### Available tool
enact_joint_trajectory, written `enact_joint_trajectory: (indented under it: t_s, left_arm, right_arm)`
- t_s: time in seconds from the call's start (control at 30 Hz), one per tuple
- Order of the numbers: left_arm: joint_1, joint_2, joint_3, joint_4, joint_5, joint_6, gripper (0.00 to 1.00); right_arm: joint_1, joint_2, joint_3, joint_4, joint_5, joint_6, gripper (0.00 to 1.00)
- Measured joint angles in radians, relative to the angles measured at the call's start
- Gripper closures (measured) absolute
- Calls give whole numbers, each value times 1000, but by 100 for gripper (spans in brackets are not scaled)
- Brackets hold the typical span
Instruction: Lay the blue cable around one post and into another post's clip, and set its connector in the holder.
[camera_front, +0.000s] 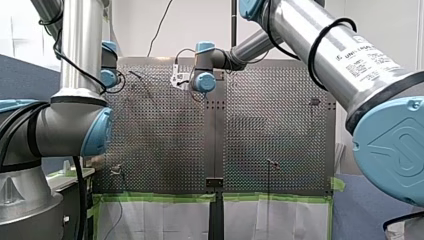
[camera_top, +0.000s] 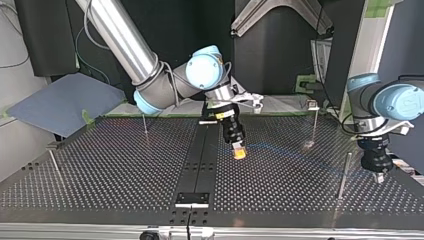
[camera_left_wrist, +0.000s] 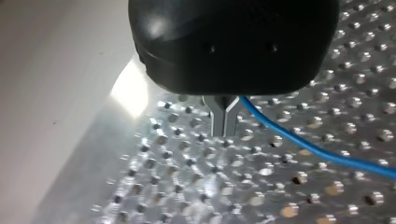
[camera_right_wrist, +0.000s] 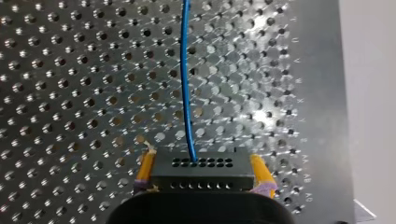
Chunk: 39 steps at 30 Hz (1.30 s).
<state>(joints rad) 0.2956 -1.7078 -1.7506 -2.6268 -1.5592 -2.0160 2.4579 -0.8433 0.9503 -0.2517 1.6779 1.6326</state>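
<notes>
At the top view's left, a thin post stands near the edge of the perforated table, and a second thin post stands further back, both well apart from the work. Nearer the middle, my right arm comes down from the upper left. My right gripper hangs well above the plate, beside the dark centre strip. Its yellow pads are closed on the black connector — the right wrist view shows one pad pressed to each side of the block, whose rows of small holes face ahead. The blue cable leaves the connector's front and runs straight ahead over the holes.

Further right in the top view, the cable shows only as a faint blue line low over the table, running toward my left arm. It passes close to the foot of a post with a clip-like head; whether it touches that post I cannot tell. A taller post stands next. Just beside it, at the far right, my left gripper points down near the table's edge. The left wrist view shows its metal fingers pinched together on the cable — no gap between them — with the blue line trailing off to one side across the plate
</notes>
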Motion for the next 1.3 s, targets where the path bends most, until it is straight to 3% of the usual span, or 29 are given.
enact_joint_trajectory:
  t_s: [0.27,0.6,0.8,1.03,1.3]
  left_arm:
    - [-20,-50,-1,-25,3,25,100]
    - [-29,-58,-1,-32,-2,28,100]
    - [-31,-58,-17,-21,-5,44,100]
    - [-38,-58,-68,42,25,-7,100]
    - [-46,-58,-75,98,24,-51,100]
  right_arm:
    - [-8,7,20,47,39,-1,100]
    - [-23,9,107,-16,50,2,100]
    - [-25,9,158,-22,54,2,100]
    - [-29,11,201,-37,57,4,100]
    - [-33,11,223,-43,58,7,100]
